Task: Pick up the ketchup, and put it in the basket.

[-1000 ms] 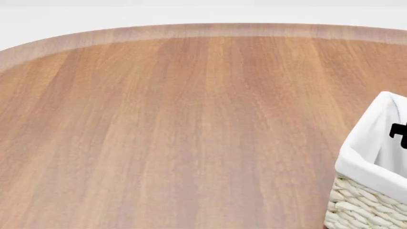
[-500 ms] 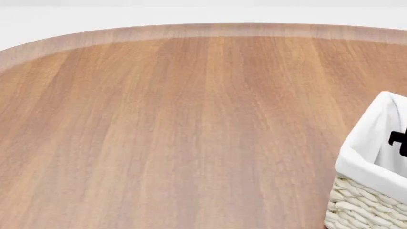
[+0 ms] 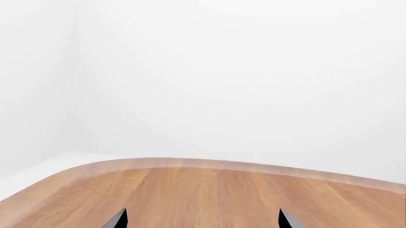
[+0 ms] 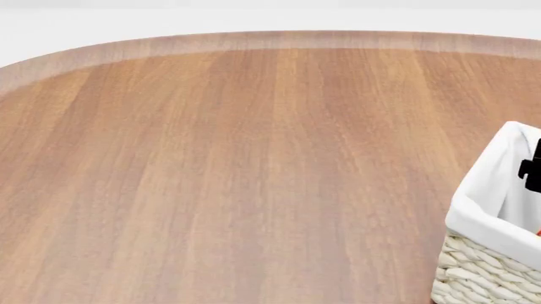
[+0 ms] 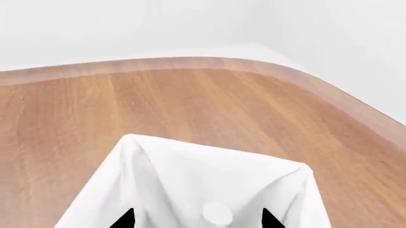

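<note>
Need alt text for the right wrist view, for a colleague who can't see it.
The right gripper hangs over the basket and its white liner, fingertips apart, with the ketchup's white cap between them. Beyond lies the wooden table with its curved edge.

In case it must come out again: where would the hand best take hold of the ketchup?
Probably the ketchup's top end, coming from straight above: it appears to stand upright inside the basket, whose walls block any sideways approach.

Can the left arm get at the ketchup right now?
Probably not: the ketchup sits between the right claw tips over the basket, while the left claw faces bare table.
</note>
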Available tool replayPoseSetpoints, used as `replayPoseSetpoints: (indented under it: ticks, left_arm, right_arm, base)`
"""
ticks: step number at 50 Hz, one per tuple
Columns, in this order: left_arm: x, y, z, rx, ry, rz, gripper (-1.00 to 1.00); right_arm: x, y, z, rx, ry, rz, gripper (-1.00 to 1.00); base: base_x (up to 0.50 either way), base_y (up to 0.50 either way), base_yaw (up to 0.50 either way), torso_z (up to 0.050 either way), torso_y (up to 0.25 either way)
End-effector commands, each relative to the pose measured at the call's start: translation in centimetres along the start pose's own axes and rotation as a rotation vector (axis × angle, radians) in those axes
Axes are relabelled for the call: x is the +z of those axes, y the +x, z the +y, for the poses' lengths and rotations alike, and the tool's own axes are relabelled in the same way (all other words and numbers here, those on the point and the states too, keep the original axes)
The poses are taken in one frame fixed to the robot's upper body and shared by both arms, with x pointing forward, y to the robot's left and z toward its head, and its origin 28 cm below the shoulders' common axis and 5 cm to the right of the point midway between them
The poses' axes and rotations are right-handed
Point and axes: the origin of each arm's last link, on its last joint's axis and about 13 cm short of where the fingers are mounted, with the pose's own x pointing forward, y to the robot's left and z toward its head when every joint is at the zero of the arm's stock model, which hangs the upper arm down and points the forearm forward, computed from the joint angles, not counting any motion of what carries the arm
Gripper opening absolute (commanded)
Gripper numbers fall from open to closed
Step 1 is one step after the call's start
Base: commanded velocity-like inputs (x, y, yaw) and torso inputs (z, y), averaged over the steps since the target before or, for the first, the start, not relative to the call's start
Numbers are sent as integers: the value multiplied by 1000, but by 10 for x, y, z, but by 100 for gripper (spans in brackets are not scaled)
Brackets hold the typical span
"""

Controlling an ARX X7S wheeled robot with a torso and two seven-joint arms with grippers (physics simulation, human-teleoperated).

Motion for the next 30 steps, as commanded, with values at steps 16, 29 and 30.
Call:
replayPoseSetpoints:
  ticks: [16, 29, 30]
  left_arm:
    - [0, -1, -1, -8, 0, -2, 100]
    - [4, -3, -1, -14, 2, -11, 100]
    - [5, -3, -2, -17, 2, -14, 100]
  right_arm:
    - [24, -9, 3, 14, 65, -280, 100]
    - [47, -30, 0, 46, 172, -580, 100]
    - [50, -35, -1, 49, 196, -628, 100]
  base:
    - [0, 0, 0, 0, 0]
    - [0, 0, 0, 0, 0]
    - [0, 0, 0, 0, 0]
